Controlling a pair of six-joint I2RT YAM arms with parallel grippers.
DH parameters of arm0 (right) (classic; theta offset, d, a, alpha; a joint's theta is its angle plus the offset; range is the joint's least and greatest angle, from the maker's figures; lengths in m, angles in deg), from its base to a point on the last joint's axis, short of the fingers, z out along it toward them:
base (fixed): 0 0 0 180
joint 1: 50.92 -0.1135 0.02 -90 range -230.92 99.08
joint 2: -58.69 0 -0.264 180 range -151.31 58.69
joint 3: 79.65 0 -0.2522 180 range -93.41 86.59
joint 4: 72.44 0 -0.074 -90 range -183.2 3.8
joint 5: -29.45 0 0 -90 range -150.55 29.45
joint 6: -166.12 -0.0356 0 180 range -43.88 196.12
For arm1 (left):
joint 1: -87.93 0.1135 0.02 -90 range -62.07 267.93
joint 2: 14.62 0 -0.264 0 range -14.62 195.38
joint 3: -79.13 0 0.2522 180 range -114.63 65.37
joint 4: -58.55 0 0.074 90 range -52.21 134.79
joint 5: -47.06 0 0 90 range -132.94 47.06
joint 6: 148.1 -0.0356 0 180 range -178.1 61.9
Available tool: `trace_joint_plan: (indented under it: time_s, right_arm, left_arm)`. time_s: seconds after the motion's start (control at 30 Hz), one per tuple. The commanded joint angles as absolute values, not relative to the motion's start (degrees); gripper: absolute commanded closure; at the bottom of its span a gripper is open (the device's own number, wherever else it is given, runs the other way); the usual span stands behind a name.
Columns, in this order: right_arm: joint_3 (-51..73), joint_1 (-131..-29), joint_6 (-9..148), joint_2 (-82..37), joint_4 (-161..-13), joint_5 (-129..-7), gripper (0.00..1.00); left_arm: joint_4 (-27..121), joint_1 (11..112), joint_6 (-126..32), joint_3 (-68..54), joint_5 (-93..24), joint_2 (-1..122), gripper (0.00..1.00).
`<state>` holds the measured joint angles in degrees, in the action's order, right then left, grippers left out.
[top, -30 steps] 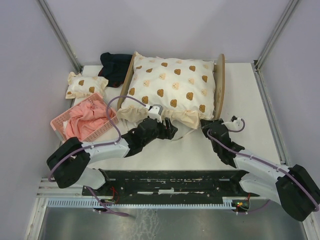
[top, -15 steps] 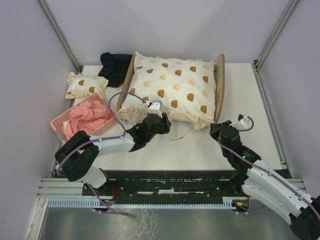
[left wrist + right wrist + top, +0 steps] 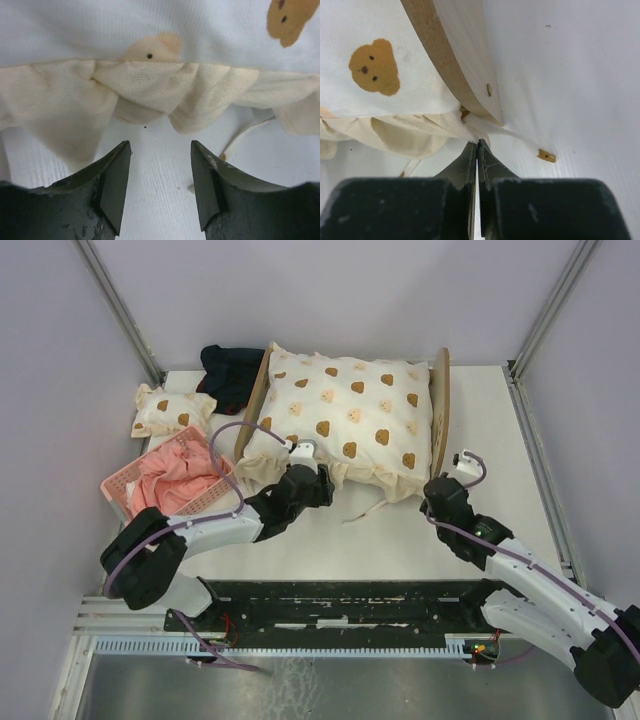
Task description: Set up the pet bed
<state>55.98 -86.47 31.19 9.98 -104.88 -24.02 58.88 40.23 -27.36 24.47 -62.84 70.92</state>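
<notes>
A white table point(image 3: 400, 540) is filling the floor of a pale-walled booth, and the bed point(image 3: 438, 415) is sitting toward the middle of its far edge, its long axis running left to right between its two wooden end boards. A quilt point(image 3: 340, 420) is covering the bed from board to board, with its ruffle point(image 3: 150, 87) spilling over the near long side. Both arms are reaching in from the near edge, so the bed is lying beyond both sets of jaws. The left gripper point(image 3: 160, 147) is hovering just short of the ruffle, left of that side's middle, its jaws standing partly apart and holding nothing. The right gripper point(image 3: 477, 147) is sitting at the bed's near right corner, just below the end of the right board point(image 3: 455, 55), its jaws pressed together; whether they are catching a thread of fabric cannot be told. A tie point(image 3: 547, 156) is trailing onto the table beside them. The left arm is looking better placed for the ruffle, and the right arm for the corner. A basket point(image 3: 165, 485) is resting by the left edge.
</notes>
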Motion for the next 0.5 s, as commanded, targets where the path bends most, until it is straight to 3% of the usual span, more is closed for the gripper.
trace_joint_plan:
  time_s: [0.0,0.2,0.47]
  right_arm:
    - [51.1,-86.0,36.6,10.2,-111.9,-16.2,0.92]
    - [47.1,-86.0,40.3,13.3,-119.0,-16.1,0.64]
    - [43.4,-86.0,47.4,18.9,-124.6,-25.9,0.4]
  left_arm:
    - [52.6,40.4,-29.1,21.9,-66.0,62.6,0.4]
    - [42.9,42.0,-31.8,20.0,-69.5,54.0,0.27]
    - [32.9,42.7,-34.4,17.2,-69.9,42.5,0.09]
